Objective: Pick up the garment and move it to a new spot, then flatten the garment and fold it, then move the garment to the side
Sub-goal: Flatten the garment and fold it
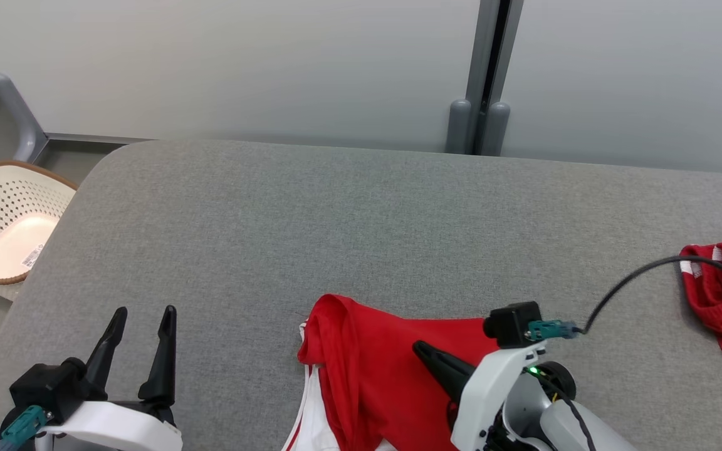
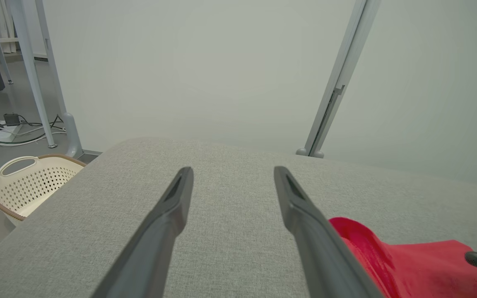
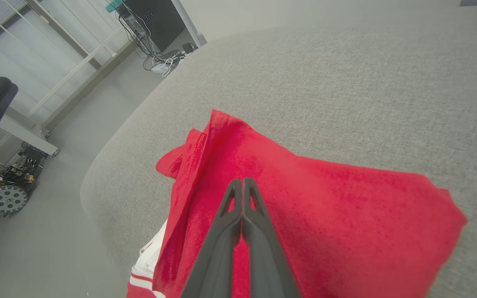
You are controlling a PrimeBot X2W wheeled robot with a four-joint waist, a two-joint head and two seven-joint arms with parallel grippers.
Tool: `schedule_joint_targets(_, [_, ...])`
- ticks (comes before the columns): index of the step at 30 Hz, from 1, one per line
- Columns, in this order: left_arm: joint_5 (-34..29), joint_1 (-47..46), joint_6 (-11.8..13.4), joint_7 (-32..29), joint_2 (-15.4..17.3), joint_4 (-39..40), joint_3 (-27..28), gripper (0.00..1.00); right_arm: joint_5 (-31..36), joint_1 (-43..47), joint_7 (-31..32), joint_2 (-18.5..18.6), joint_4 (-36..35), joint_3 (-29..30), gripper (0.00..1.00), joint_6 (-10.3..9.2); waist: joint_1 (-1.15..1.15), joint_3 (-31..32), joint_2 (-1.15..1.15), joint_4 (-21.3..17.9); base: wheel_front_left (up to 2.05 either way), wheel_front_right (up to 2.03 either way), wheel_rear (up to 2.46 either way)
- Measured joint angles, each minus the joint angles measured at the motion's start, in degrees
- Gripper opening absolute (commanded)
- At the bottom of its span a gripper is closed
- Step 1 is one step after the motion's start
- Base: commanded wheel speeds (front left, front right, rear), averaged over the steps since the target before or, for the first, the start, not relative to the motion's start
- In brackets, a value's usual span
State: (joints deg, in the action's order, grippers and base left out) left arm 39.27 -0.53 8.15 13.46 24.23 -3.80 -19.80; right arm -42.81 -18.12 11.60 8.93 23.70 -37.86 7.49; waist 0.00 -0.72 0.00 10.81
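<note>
Red garment [image 1: 373, 376] bunched; flattening step likely. Right end effector [image 3: 242, 181] closed, empty, over it; left end effector [image 1: 145, 311] spread wide, empty. Next: spread cloth.

Red garment [image 1: 373, 369], rumpled, near table edge

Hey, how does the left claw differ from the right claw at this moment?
The left claw stands open, its fingers spread apart; the right claw is shut, its fingers pressed together. The left claw is over bare grey table, while the right claw is over the red garment. Both have two long dark fingers.
</note>
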Motion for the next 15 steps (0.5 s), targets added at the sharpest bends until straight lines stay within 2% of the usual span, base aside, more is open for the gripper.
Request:
schedule_joint_targets(9, [0.2, -1.3, -0.5, -0.2, -0.8, -0.8, -0.6, 1.0, -2.1, -7.1, 5.6, -3.0, 10.7, -6.5, 0.0, 0.0, 0.0, -1.6, 0.0, 3.6, 0.0, 0.0, 0.0])
schedule_joint_targets(15, [0.2, -2.3, -1.1, 0.1, -1.3, -2.1, -1.0, 1.0, -5.2, -10.6, 4.9, -4.6, 15.4, -10.9, 0.0, 0.0, 0.0, -2.9, 0.0, 7.1, 0.0, 0.0, 0.0])
